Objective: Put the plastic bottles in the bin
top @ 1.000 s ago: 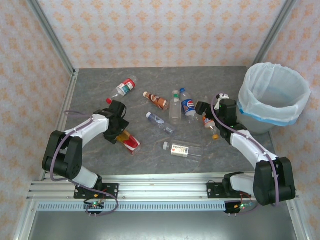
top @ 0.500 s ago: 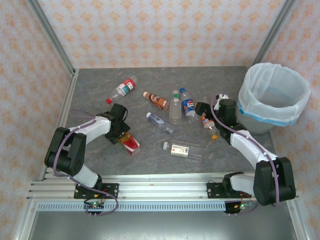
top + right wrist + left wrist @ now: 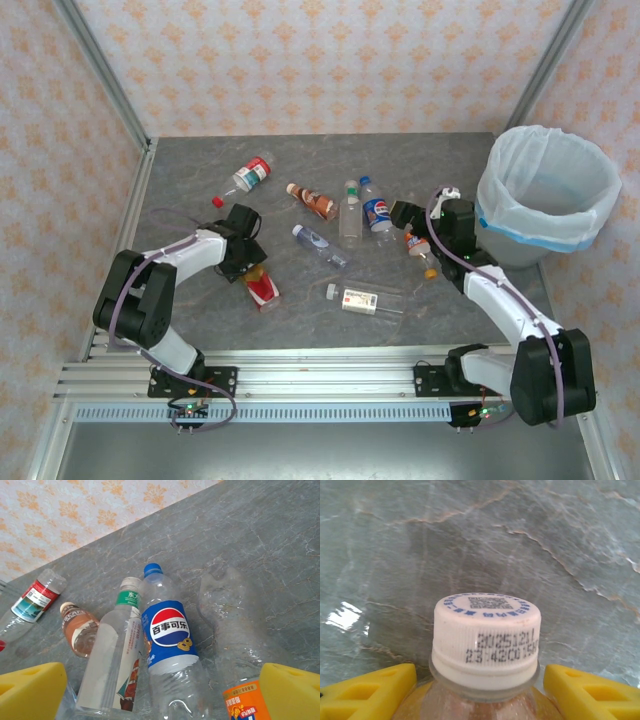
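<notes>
Several plastic bottles lie scattered on the grey table. My left gripper (image 3: 247, 264) is shut on the shoulders of a bottle with a red label (image 3: 264, 290) that lies on the table. Its white cap (image 3: 486, 639) stands between my yellow fingers (image 3: 367, 690). My right gripper (image 3: 399, 215) hangs open over a cluster of bottles, with nothing in it (image 3: 160, 695). Below it lie a blue-labelled bottle (image 3: 167, 635), a green-collared one (image 3: 117, 655) and an orange-labelled one (image 3: 245, 702). The bin (image 3: 500, 170), light blue with a white bag, stands at the far right.
More bottles: a red-and-teal one (image 3: 250, 175) at the back left, a brown one (image 3: 312, 200), a clear one (image 3: 320, 245) in the middle, a white-labelled one (image 3: 365, 298) nearer the front. The red-and-teal one's red cap (image 3: 217, 201), still on its neck, lies by the left arm. Patterned walls enclose the table.
My left gripper has narrowed onto the red-labelled bottle and turned it slightly. The right arm has hardly moved and stays open.
</notes>
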### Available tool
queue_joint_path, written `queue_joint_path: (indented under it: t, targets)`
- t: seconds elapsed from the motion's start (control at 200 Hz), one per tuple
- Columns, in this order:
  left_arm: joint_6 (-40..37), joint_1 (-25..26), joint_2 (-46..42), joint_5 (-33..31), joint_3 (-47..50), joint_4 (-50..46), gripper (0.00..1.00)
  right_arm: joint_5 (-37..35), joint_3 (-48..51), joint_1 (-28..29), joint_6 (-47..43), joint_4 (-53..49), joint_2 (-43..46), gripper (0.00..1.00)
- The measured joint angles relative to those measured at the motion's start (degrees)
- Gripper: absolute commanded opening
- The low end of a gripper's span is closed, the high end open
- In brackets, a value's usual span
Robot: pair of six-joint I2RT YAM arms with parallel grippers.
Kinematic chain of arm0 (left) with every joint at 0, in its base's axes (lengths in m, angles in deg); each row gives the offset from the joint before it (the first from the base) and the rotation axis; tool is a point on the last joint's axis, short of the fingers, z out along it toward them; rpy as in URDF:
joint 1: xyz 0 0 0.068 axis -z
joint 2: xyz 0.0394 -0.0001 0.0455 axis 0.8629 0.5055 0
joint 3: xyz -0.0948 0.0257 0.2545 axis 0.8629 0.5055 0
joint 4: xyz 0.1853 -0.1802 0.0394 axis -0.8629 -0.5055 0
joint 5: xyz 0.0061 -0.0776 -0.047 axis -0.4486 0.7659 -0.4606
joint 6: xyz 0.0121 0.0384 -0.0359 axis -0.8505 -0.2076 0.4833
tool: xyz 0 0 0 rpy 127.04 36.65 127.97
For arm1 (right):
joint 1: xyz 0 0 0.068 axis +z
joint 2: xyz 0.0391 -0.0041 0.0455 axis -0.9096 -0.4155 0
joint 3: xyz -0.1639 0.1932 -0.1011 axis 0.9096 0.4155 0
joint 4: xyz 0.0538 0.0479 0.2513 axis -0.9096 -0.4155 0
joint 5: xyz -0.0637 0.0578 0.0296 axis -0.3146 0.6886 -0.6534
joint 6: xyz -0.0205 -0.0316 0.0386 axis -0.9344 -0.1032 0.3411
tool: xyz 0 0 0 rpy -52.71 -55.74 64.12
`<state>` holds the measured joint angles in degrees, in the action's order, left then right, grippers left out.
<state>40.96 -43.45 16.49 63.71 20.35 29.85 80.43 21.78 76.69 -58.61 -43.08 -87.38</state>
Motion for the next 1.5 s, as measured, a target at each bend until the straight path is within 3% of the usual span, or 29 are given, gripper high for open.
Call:
queue_joint_path:
  t: [0.21,0.555,0.931,1.066,1.501]
  targets:
    - [-4.0,2.0,-2.0,0.5,-0.1,2.5,0.54,-0.1,0.9,2.2,3.7,-0.4,1.4,0.99]
    - [-7.4,2.2,-8.4,6.0,-1.3,11.3,0.55,1.2,1.0,14.5,6.7,1.6,-1.6,0.99]
    - [-8.8,5.3,-8.4,12.9,-8.4,21.4,0.56,15.7,-4.6,23.9,8.5,12.0,-11.2,0.99]
    - [-8.8,7.0,-7.4,14.3,-10.3,24.3,0.56,15.6,-6.6,27.5,8.5,13.7,-12.2,0.99]
    - [-10.3,10.4,-4.6,19.0,-12.4,28.9,0.56,17.3,-6.6,31.0,11.8,20.0,-19.0,0.99]
